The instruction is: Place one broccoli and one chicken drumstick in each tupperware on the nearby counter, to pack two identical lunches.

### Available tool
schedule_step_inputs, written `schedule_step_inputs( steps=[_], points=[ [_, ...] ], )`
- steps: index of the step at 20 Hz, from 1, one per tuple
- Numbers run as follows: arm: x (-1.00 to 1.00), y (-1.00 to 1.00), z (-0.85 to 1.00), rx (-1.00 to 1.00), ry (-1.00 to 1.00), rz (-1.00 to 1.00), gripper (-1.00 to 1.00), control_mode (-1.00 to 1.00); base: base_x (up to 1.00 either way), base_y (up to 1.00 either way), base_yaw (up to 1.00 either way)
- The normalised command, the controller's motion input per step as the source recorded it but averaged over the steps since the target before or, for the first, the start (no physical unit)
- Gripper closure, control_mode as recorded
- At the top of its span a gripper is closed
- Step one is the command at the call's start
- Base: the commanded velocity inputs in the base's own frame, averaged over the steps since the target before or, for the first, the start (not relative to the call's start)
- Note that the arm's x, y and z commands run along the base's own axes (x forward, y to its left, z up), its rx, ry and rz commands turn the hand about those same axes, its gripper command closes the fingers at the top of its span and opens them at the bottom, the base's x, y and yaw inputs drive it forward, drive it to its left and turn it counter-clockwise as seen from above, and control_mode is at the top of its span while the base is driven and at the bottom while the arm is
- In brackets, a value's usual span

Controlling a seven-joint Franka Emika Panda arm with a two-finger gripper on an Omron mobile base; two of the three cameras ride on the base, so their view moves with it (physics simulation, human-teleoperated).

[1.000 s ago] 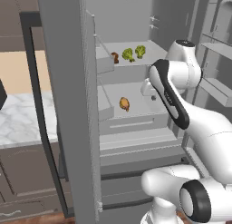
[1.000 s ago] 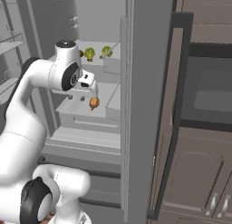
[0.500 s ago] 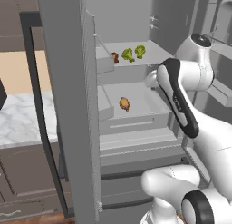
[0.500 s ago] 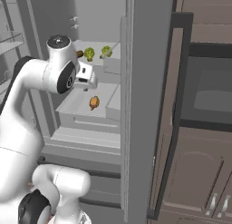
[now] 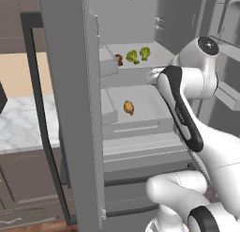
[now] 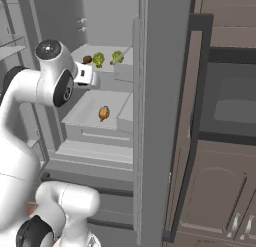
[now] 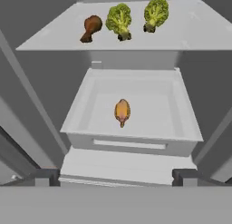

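Note:
My gripper [image 7: 115, 177] is open, its two fingertips [image 7: 45, 175] wide apart with nothing between them. It hangs in front of the open fridge, back from the drawer [image 7: 131, 139]. A golden-orange chicken drumstick [image 7: 122, 112] [image 5: 128, 107] [image 6: 104, 112] lies alone in that drawer. On the shelf above sit a darker brown chicken drumstick [image 7: 90, 28] [image 5: 118, 59] and two broccoli florets [image 7: 119, 20] [image 7: 155, 12] [image 5: 132, 56] [image 6: 98, 59]. The white marble counter [image 5: 18, 127] is at the far left. The tupperware is out of view.
The fridge's open grey left door [image 5: 70, 109] [image 6: 160, 116] stands between the shelves and the counter. Door shelves [image 5: 229, 95] hang at the right. A built-in oven [image 6: 230, 106] and dark cabinet doors [image 6: 215, 201] lie beyond the fridge.
The jaws have opened wide and the hand has pulled up and back from the golden drumstick, which stays in the drawer.

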Motion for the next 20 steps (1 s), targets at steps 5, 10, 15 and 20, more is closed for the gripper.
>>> schedule_step_inputs(
  steps=[5,10,15,20],
  points=[
    [0.47,0.0,0.13,0.0,0.02,0.0,-1.0,-1.0,0.0,0.0,0.0],
    [0.7,0.0,0.11,0.0,0.05,-0.01,-1.0,-1.0,0.0,0.0,0.0],
    [0.7,0.0,0.23,0.0,0.0,0.0,-1.0,-1.0,0.0,0.0,0.0],
    [0.55,0.0,0.07,0.0,0.0,0.0,-1.0,-1.0,0.0,0.0,0.0]
  ],
)
